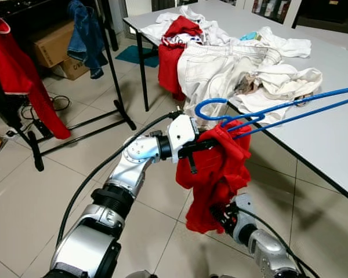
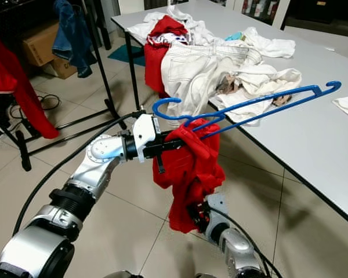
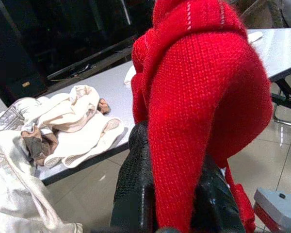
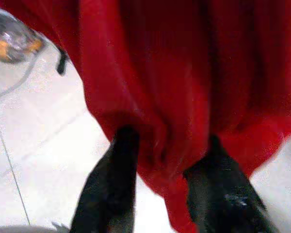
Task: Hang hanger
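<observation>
The sweater hangs in front of the table, draped over the hanger, whose long end reaches out above the tabletop. Left gripper pinches its top; right gripper sits at the hem, probably gripping. Clothes pile lies on the table behind; rack stands far left.

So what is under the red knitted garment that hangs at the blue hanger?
Under the red knitted garment the right gripper pinches its lower hem above the tiled floor. The fabric hides one end of the blue plastic hanger.

Left tool raised, fingers clamped; right tool lower, fingers likewise clamped.
</observation>
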{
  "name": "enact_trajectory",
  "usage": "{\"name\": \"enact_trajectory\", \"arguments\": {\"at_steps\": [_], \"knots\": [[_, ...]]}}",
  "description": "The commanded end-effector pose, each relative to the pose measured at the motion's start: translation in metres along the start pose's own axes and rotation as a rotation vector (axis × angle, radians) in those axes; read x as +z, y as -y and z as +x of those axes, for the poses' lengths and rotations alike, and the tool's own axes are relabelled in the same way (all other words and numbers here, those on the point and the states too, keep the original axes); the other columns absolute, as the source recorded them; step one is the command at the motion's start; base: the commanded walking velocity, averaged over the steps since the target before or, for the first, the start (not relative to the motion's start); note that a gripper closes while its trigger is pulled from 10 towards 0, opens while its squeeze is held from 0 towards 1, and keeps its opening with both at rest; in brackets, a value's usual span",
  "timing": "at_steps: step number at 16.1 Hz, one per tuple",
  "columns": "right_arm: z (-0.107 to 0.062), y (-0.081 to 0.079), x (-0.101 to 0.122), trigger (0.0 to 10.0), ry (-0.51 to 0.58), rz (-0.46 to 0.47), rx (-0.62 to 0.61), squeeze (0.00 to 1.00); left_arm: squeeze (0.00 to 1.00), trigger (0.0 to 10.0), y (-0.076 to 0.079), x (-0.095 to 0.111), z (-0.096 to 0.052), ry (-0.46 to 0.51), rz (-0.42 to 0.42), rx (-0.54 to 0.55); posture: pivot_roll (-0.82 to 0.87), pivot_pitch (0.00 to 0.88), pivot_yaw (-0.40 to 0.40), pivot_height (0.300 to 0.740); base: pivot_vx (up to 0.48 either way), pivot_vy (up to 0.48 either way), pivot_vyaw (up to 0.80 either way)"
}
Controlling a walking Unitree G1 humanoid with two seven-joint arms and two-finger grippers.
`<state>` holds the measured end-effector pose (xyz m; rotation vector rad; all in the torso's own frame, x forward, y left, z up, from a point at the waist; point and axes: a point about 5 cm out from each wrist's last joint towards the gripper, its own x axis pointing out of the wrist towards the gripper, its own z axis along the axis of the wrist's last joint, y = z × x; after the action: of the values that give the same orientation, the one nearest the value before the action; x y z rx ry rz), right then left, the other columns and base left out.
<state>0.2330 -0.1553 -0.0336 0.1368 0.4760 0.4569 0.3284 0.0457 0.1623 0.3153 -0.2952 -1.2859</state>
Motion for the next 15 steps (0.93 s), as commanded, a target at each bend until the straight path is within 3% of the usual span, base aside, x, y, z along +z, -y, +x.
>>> {"name": "enact_trajectory", "arguments": {"at_steps": [1,8,15], "knots": [[-0.002,0.001,0.003,0.0,0.038,0.006,0.003,0.00,0.00,10.0,-0.002,0.007,0.002,0.029,0.021,0.000,-0.12,0.000,0.051,0.740,0.000,0.000,0.00],[-0.009,0.008,0.000,0.0,0.055,0.022,-0.049,0.00,0.00,10.0,-0.003,0.007,0.003,0.029,0.021,0.006,-0.13,0.000,0.052,0.740,0.000,0.000,0.00],[-0.017,0.025,0.006,0.0,0.151,0.132,-0.161,0.00,0.00,10.0,-0.003,0.006,0.001,0.027,0.021,0.020,-0.13,0.000,0.048,0.740,0.000,0.000,0.00]]}}
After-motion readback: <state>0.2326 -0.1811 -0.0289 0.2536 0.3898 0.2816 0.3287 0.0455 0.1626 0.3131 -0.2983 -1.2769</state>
